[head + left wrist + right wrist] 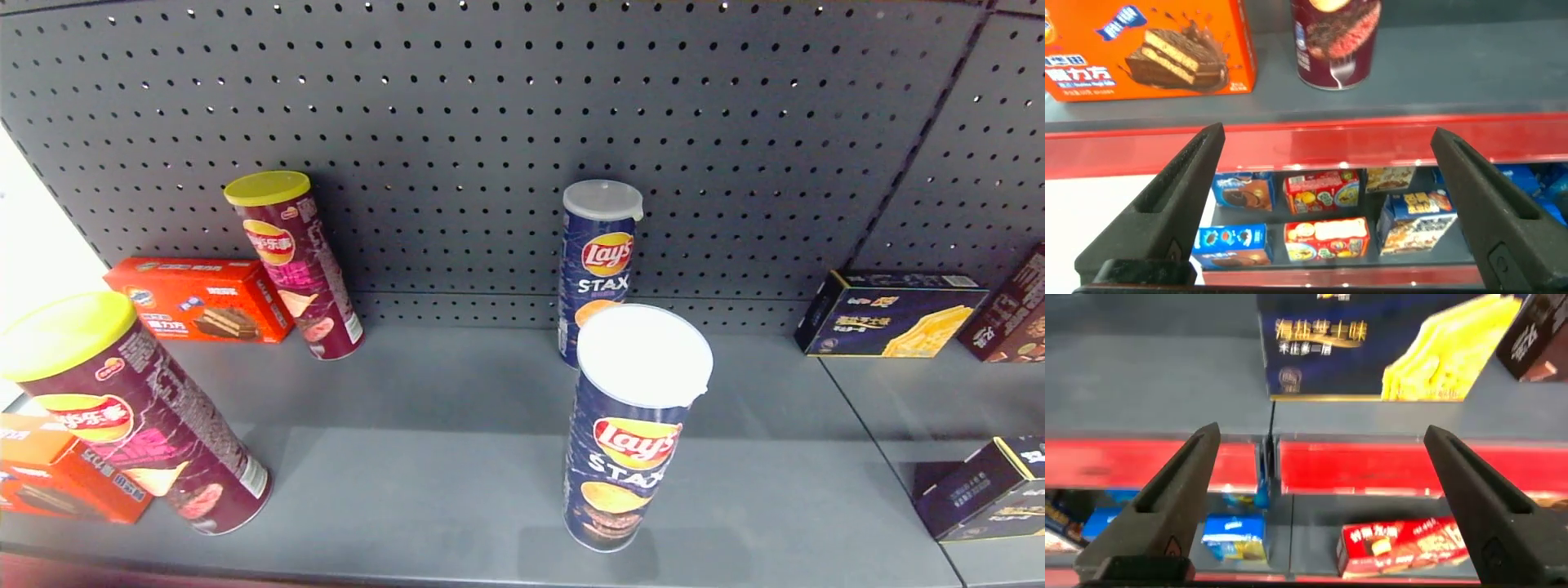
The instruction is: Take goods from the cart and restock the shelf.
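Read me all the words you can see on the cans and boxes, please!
"Lay's": logo on the near blue can and the far blue can.
"STAX": white capitals under that logo on both.
Near maroon can, far maroon can: logo in Chinese characters, too small to read surely.
Orange box, dark blue box: Chinese print, "魔力方" on the orange one, "芝士味" on the dark blue one.
No numbers or signs can be read.
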Robot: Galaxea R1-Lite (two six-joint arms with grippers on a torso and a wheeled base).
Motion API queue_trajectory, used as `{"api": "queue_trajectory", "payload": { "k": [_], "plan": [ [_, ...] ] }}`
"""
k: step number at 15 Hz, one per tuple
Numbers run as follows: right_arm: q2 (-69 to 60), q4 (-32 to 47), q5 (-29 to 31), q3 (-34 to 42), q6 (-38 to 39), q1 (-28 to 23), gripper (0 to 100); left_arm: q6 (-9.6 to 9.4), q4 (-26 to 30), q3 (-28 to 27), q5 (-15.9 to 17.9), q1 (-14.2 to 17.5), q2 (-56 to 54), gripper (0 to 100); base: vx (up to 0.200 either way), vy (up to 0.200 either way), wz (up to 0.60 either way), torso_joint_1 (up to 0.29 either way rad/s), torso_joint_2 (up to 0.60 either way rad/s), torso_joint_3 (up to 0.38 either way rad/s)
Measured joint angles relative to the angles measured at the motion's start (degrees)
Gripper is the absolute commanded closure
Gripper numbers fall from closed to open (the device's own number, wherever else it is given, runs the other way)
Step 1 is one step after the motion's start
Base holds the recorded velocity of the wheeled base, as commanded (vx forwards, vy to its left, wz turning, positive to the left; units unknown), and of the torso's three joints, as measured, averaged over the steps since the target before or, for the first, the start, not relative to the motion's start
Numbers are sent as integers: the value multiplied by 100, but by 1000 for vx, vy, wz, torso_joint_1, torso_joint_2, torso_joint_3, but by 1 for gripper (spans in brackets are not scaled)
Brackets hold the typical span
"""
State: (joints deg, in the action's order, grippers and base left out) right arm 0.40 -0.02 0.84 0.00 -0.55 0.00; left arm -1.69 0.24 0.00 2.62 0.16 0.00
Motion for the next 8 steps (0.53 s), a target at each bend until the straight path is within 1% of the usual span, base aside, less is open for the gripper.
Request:
{"api": "queue_trajectory", "payload": {
  "k": [2, 4, 8],
  "plan": [
    [-22, -5, -5, 0, 9, 0, 0, 44, 0, 0, -20, 6, 0, 0, 0, 0, 0, 0, 0, 0],
    [-30, -5, -5, 0, 9, 5, 0, 44, 0, 0, -13, 9, 0, 0, 0, 0, -600, 10, 5, 0],
    [-38, 0, -5, 0, 12, 2, 0, 48, -2, 0, -11, 11, 0, 0, 0, 0, 0, 0, 0, 0]
  ]
}}
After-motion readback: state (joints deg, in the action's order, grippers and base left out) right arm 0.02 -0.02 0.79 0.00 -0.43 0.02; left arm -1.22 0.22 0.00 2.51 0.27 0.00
